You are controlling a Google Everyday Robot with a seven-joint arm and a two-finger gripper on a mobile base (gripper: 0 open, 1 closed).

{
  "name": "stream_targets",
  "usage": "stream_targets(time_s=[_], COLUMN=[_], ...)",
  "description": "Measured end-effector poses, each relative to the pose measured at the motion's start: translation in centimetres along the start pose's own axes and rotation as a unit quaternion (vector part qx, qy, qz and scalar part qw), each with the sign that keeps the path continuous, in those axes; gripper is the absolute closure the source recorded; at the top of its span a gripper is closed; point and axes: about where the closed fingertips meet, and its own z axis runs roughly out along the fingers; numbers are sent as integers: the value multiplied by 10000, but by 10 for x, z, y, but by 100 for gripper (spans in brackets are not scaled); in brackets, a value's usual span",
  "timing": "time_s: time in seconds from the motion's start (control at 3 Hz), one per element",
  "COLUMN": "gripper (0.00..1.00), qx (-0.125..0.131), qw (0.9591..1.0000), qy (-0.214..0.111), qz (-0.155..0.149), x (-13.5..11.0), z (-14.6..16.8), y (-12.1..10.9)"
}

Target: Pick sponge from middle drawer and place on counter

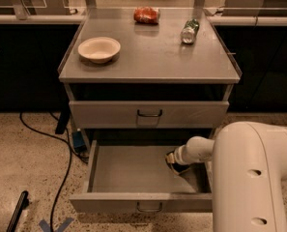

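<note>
Three things sit on the grey tabletop of the drawer cabinet: a white bowl toward the near left, a crushed red can at the far edge, and a green-and-silver can lying on its side at the far right, well apart from the bowl. Below the tabletop, the upper drawer is shut, its small dark handle at the centre of the front panel. The middle drawer beneath it is pulled out toward the near side, its plain grey floor showing. The robot's pale arm comes in from the near right and reaches down into the drawer's right part, where the gripper sits low over the floor. I cannot make out the sponge at the gripper's tip – the small dark shape with a pale edge is the gripper's fingers, inside the drawer near its right wall. The gripper is partly open and closing; whether the sponge is between its fingers I cannot tell – the parts overlap there. A dark cable trails across the speckled floor to the left of the cabinet.
</note>
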Motion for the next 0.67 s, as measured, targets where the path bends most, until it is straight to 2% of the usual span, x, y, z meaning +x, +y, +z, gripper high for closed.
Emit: stream_targets(time_s=[0.33, 0.67], gripper=[89, 100], qx=[0, 0], qw=[10000, 10000], qy=[0, 0], qz=[0, 0], x=[0, -4], z=[0, -7], y=[0, 1])
